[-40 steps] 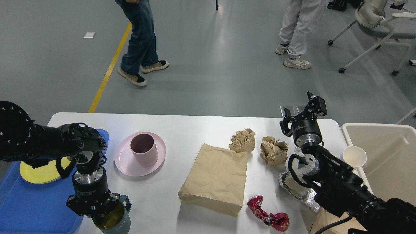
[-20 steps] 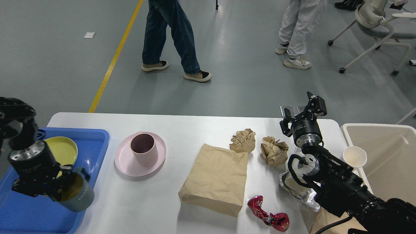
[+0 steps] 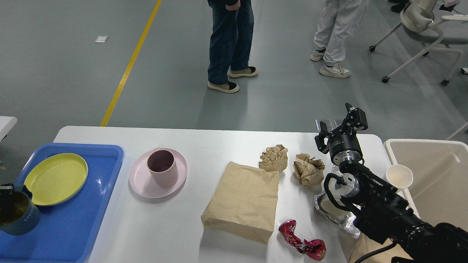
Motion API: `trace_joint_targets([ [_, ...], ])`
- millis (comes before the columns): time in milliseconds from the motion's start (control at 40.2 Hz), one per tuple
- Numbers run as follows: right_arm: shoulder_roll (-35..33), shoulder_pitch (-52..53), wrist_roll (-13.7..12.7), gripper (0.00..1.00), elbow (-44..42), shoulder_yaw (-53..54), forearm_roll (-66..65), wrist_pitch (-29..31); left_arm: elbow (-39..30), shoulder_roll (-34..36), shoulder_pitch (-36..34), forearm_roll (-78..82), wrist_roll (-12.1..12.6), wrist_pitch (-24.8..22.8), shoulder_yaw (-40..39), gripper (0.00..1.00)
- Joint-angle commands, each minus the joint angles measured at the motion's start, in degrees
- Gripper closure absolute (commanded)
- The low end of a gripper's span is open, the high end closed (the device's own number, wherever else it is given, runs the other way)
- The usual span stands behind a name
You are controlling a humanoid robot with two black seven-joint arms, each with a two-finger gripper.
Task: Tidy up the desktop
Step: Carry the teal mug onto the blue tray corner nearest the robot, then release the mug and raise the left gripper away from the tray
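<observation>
Fingers of the right gripper (image 3: 342, 122) stand spread apart and empty, raised over the far right part of the desktop (image 3: 212, 140); the left gripper lies mostly outside the view, holding the dark mug.

Desktop: a wide white tabletop filling the lower half of the view, between the blue tray (image 3: 73, 223) overlapping its left end and the beige bin (image 3: 438, 175) just beside its right end. As a rigid, smooth slab it is not itself to be grasped; the loose items on it are.

Likely handling:
- Pink cup (image 3: 162, 168) on pink plate (image 3: 144, 184): hard, probably breakable and slick; the cup's rim wall suits a pinch.
- Paper bag (image 3: 241, 201), lying flat: light and limp; an edge or corner gives the best purchase.
- Crumpled paper balls (image 3: 273, 157) (image 3: 308, 168): very light, compressible; grip across the bulk.
- Red foil wrapper (image 3: 301, 244) and silver foil pouch (image 3: 338, 215): thin and slippery; pinch a raised fold.

Count: one cup, one pink plate, one bag, two paper balls, one red wrapper, one silver pouch. The tray holds one yellow plate (image 3: 55, 179); one dark mug (image 3: 16, 217) is held above it. One white paper cup (image 3: 399, 176) sits at the bin's rim; whether it rests on the bin cannot be told.
</observation>
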Motion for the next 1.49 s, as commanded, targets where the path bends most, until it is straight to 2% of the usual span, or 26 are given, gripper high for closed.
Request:
trace_joint_targets([
  [0,0.0,0.0,0.0,0.00,0.0,0.0,0.0,-0.1,3.7,0.4,3.7,0.0,-0.1,0.0,-0.5,1.00],
  [224,0.0,0.0,0.0,0.00,0.0,0.0,0.0,0.0,10.1,-0.6,8.6,0.0,-0.2,0.0,-1.0,1.00],
  [473,0.0,0.0,0.0,0.00,0.0,0.0,0.0,0.0,13.4,-2.4,12.3,-0.1,-0.1,0.0,-4.7,1.00],
  [1145,0.0,0.0,0.0,0.00,0.0,0.0,0.0,-0.1,13.7,-4.7,15.2,0.0,0.0,0.0,-6.1,0.97],
  [1344,0.0,0.0,0.0,0.00,0.0,0.0,0.0,0.0,13.7,-4.6,15.3,0.0,0.0,0.0,-5.8,0.90],
  [1468,0.0,0.0,0.0,0.00,0.0,0.0,0.0,0.0,13.7,-4.5,15.3,0.0,-0.1,0.0,-5.8,0.75],
])
